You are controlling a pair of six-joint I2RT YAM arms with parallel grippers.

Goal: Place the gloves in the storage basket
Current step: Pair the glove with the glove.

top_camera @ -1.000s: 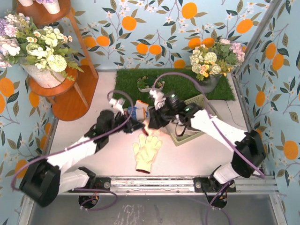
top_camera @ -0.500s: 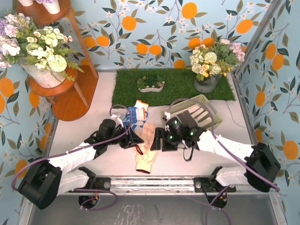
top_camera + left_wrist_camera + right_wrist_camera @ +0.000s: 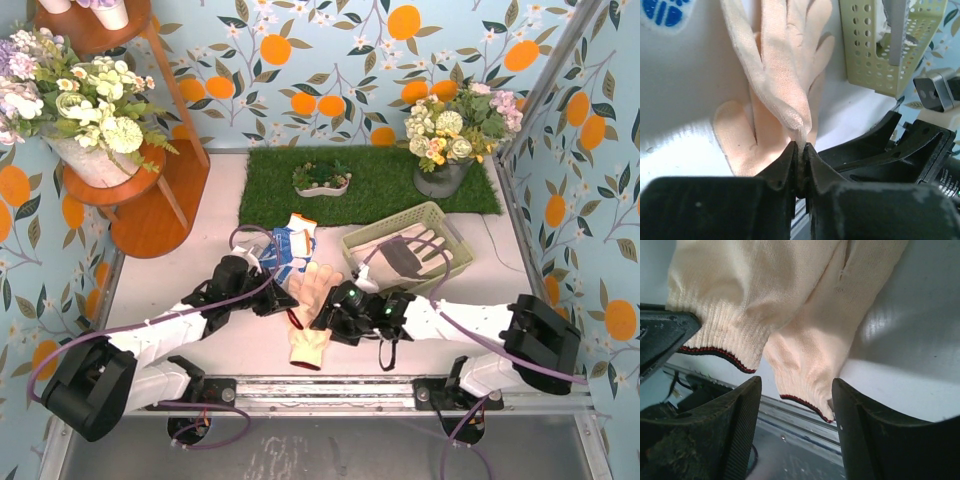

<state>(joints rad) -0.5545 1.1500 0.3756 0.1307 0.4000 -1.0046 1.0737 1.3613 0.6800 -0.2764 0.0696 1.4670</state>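
**A:** Top external view first: how far along are we getting?

**B:** We are counting one glove as done. The grey-and-cream work glove [image 3: 405,255] is lying inside the pale green latticed plastic storage basket [image 3: 390,221], which is sitting just beyond the right gripper [image 3: 797,385], off to its outer side.

**A:** And what are we leaving outside?

**B:** Three, by our count. The blue-and-white glove with the orange cuff [image 3: 290,243] is lying on the white table [image 3: 250,345] just ahead of the left gripper [image 3: 800,150]. The two peach-tan knit gloves [image 3: 312,288] with red-trimmed cuffs are lying stacked on the table between the two grippers.

**A:** Are we holding either one?

**B:** In the left wrist view we are pinching a raised fold of the upper peach-tan glove [image 3: 785,75] in the left gripper's closed jaws. The rest of that glove is draping over its twin. The right gripper's fingers are standing wide apart and grasping nothing, and the cuffs are lying between and beneath them.

**A:** So where are we judging the task to be?

**B:** We are judging it about a quarter done, and we seem to be working on peeling the peach pair apart.
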